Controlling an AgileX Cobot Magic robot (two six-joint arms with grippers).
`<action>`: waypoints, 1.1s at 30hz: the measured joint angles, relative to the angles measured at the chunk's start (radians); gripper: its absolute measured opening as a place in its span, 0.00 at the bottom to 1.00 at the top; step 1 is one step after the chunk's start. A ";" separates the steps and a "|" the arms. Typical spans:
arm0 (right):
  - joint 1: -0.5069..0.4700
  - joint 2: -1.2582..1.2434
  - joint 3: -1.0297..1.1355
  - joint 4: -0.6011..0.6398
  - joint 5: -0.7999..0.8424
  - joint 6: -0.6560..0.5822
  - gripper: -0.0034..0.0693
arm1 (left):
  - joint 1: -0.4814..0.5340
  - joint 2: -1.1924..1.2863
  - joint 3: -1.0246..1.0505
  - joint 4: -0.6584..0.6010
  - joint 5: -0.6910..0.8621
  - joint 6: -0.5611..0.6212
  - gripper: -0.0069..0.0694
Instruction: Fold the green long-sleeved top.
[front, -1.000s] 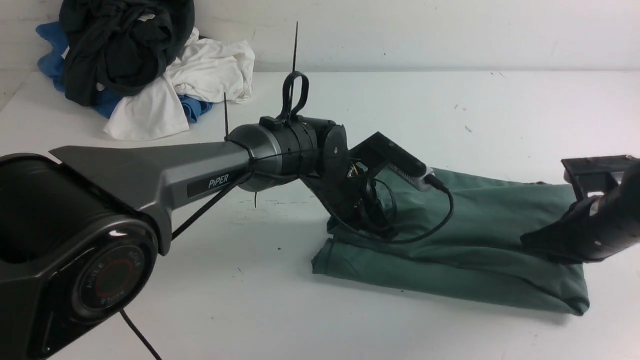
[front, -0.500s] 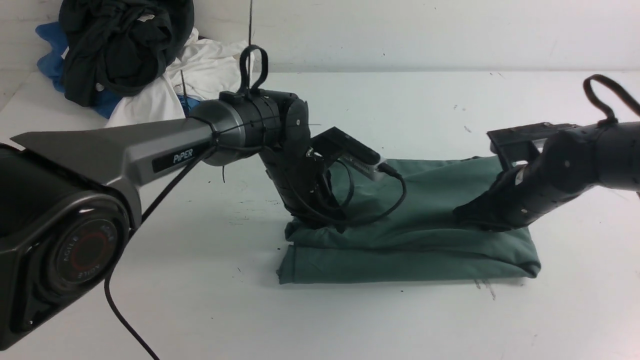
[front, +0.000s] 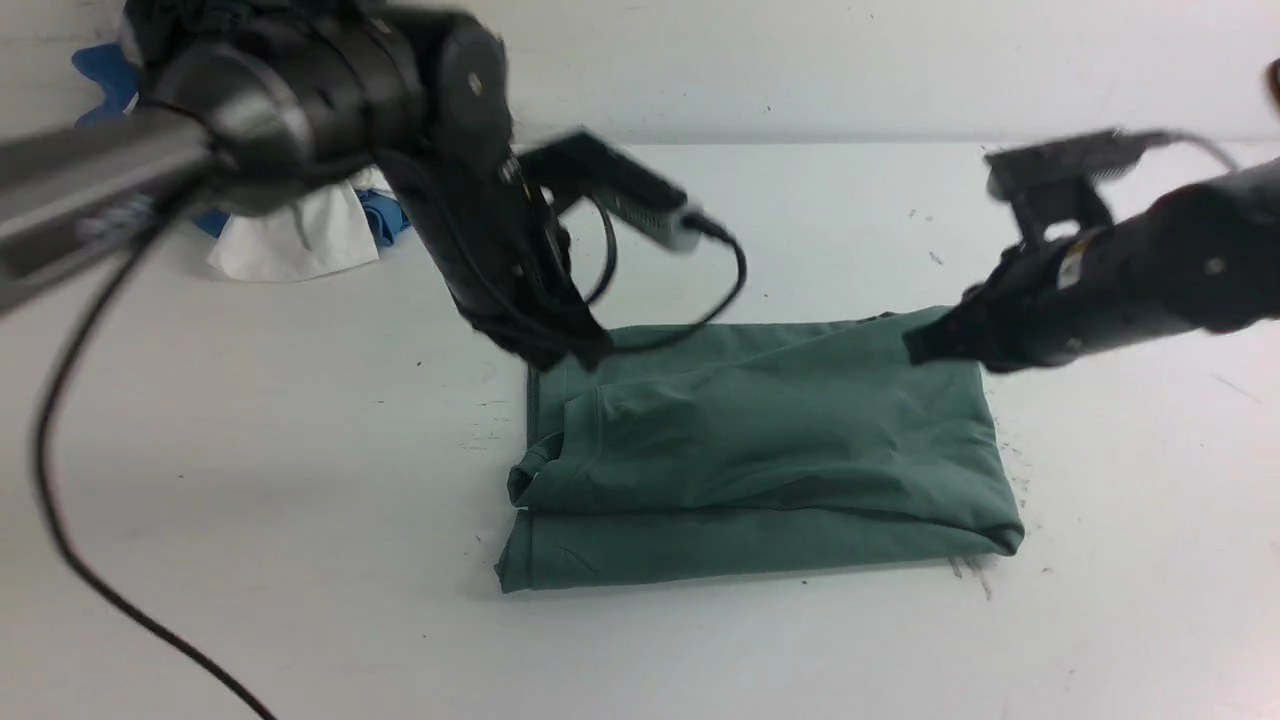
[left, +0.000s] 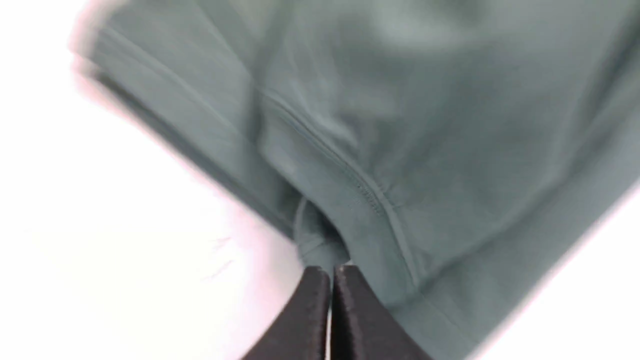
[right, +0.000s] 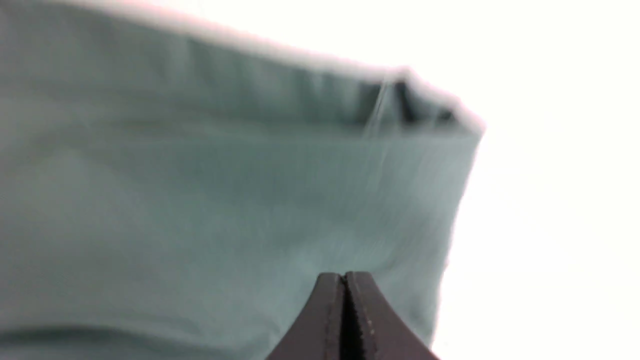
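Sage-green cotton lies folded into a thick rectangle at centre frame: the green long-sleeved top (front: 760, 450) rests on the white table (front: 300, 470), doubled layers showing along its lower edge. Above its upper-left corner the left gripper (front: 575, 352) hangs with jaws pressed together, holding nothing; the right gripper (front: 925, 345), equally closed and empty, hovers at the upper-right corner. Folding looks all but finished; what remains, seemingly, is clearing both arms away without snagging cloth.

White table (front: 300, 480), scuffed, dark specks near right edge. White wall (front: 850, 60) along far edge, faint marks. Clothes pile (front: 300, 230) at far left corner: white, blue, dark pieces. Light even, soft shadows.
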 joint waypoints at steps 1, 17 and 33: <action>0.000 -0.046 0.000 -0.004 0.000 0.000 0.03 | 0.005 -0.065 0.013 0.000 0.002 -0.008 0.08; 0.000 -0.833 0.301 0.022 -0.014 0.000 0.03 | 0.131 -0.941 0.861 0.063 -0.162 -0.092 0.08; 0.000 -1.188 0.487 0.027 -0.120 0.000 0.03 | 0.152 -1.793 1.290 0.244 -0.343 -0.437 0.08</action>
